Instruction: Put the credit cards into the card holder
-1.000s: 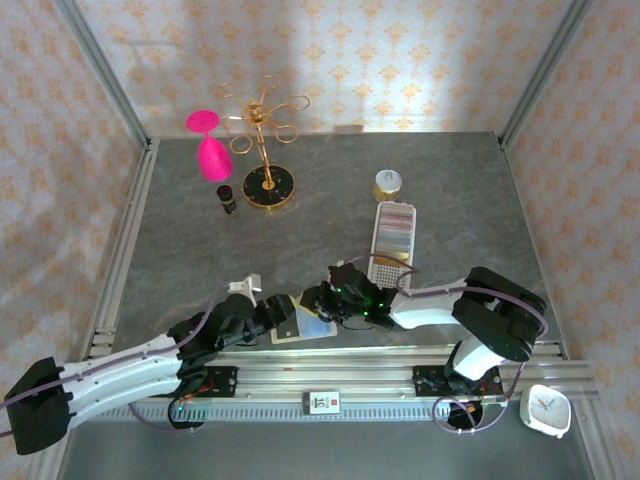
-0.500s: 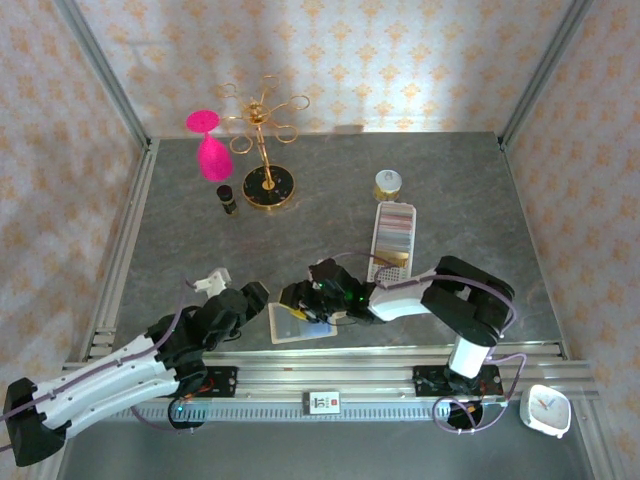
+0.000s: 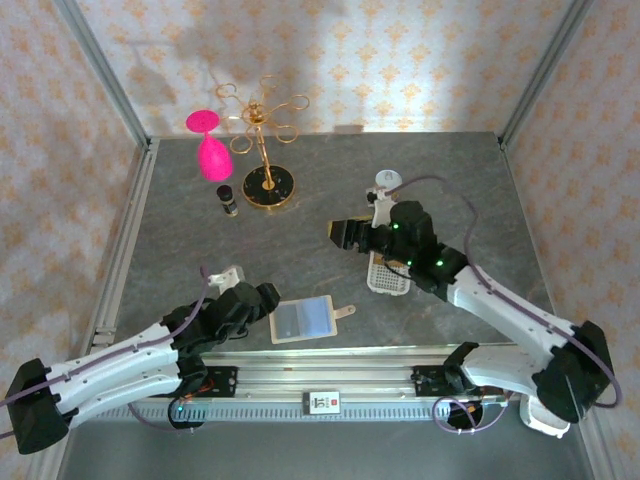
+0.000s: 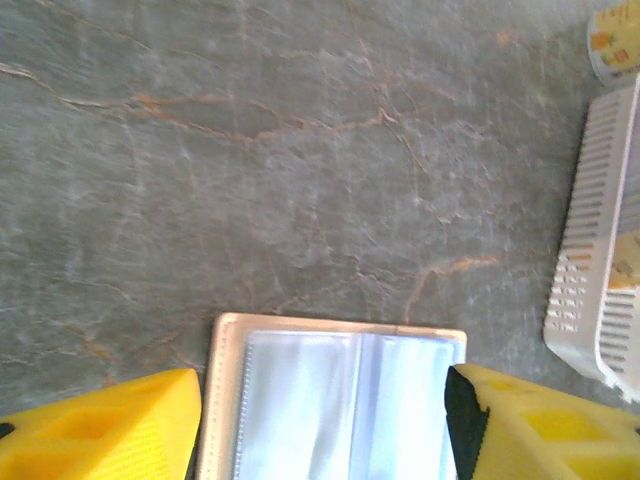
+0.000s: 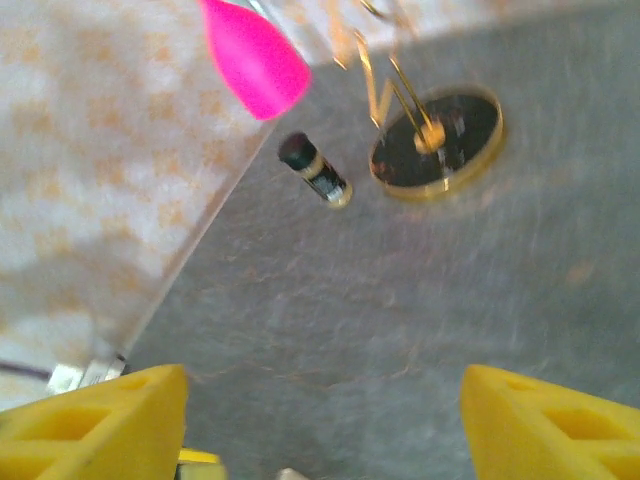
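The card holder (image 3: 303, 319) lies open like a book near the table's front edge, its snap tab pointing right. Its clear sleeves look pale blue in the left wrist view, card holder (image 4: 340, 400). My left gripper (image 3: 262, 300) is just left of it. It is open, its yellow fingertips (image 4: 110, 430) framing the holder's near end. My right gripper (image 3: 345, 233) hangs raised over the middle of the table, open with nothing between its fingers (image 5: 560, 425). The credit cards are hidden; my right arm covers most of the white tray (image 3: 388, 275).
A pink goblet (image 3: 207, 145), a small dark bottle (image 3: 228, 198) and a gold stand (image 3: 266, 185) sit at the back left. A small round jar (image 3: 387, 180) stands behind the right arm. The perforated tray (image 4: 590, 270) lies right of the holder.
My right gripper has let go at the card holder, opened, and risen back-right to above the tray. The left gripper opened a little wider. The holder now lies uncovered.
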`<control>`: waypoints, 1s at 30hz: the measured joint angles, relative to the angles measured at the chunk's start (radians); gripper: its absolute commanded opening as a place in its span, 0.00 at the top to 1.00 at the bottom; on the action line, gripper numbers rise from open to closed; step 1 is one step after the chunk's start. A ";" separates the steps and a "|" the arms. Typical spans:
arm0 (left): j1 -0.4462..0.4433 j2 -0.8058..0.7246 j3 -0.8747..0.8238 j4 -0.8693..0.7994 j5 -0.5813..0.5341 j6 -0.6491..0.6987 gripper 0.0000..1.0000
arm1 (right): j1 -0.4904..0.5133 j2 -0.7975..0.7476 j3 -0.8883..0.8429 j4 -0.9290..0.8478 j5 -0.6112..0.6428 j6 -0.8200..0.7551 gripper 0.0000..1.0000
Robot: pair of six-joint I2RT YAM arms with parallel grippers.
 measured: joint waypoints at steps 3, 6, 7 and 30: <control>0.000 0.002 -0.008 0.041 0.035 -0.001 0.30 | 0.006 -0.027 0.083 -0.125 0.051 -0.376 0.02; 0.003 0.002 -0.046 0.104 0.066 -0.001 0.30 | -0.043 0.002 0.129 -0.223 0.109 -0.671 0.01; 0.005 0.004 -0.062 0.126 0.078 -0.001 0.29 | -0.083 0.017 0.133 -0.243 0.105 -0.735 0.01; 0.068 0.106 -0.126 0.293 0.219 0.041 0.30 | -0.402 0.285 -0.027 -0.161 0.069 -1.519 0.00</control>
